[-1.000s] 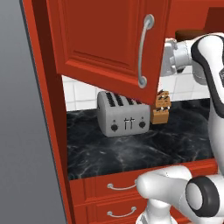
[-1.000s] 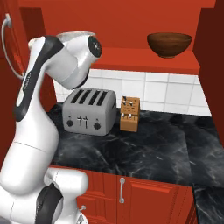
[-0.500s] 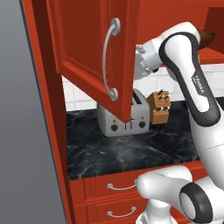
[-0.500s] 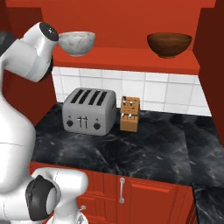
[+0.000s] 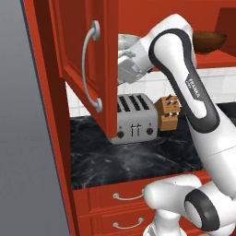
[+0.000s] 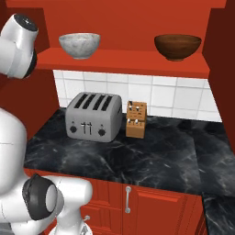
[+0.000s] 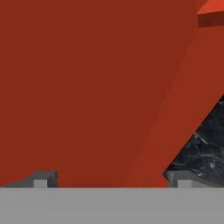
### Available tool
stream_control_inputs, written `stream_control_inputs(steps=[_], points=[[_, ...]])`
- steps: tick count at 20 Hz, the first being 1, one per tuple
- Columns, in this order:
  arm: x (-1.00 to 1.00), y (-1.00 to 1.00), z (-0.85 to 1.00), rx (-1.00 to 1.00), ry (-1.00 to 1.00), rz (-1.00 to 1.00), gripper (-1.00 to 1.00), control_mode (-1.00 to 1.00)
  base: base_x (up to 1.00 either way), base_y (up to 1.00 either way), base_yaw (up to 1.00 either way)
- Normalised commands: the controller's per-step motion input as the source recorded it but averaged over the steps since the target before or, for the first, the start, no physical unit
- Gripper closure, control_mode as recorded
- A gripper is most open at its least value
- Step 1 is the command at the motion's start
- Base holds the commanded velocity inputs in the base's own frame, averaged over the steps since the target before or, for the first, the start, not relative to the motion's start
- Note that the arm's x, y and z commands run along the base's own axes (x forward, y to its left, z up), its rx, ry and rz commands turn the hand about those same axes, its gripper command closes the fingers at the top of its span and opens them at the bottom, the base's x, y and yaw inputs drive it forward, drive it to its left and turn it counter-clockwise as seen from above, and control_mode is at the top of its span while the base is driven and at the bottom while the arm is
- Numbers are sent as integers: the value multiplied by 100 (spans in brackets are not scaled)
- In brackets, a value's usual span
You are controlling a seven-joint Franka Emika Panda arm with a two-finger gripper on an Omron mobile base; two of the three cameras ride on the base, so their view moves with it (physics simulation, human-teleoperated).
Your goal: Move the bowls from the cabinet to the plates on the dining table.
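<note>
The red cabinet stands open, its door [image 5: 76, 55] swung out edge-on at the left. On its inner shelf [image 6: 124, 62] sit both bowls: the pale grey speckled bowl [image 6: 80, 44] on the left and the dark brown bowl [image 6: 177, 46] on the right, the brown bowl [image 5: 209, 40] also showing past my arm. My hand [image 5: 130, 69] reaches in behind the door, level with the shelf. My gripper [image 7: 111, 178] is open and holds nothing, with the door's red inner face [image 7: 87, 87] close in front of it. The plates and the dining table are out of view.
Below the shelf, a silver toaster [image 6: 94, 116] and a wooden knife block [image 6: 136, 119] stand on the black marble counter [image 6: 151, 160] against white tiles. Red drawers [image 5: 120, 203] and a lower cabinet door [image 6: 147, 206] run under it. A grey wall [image 5: 23, 138] is at the far left.
The cabinet door has swung from partly open to wide open. My arm moved left with it, uncovering the grey bowl in the right base view. The gripper stayed open.
</note>
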Motion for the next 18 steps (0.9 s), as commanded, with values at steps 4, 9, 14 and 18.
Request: stream_control_inputs(steps=[4,9,14,18], points=[[0,-12,0,0,-4,3,-100,-100,0,0,0],[-5,-47,0,-9,-10,3,-100,-100,0,0,0],[-8,-51,0,-24,-16,1,-100,-100,0,0,0],[-2,-43,0,-30,-19,0,-100,-100,0,0,0]])
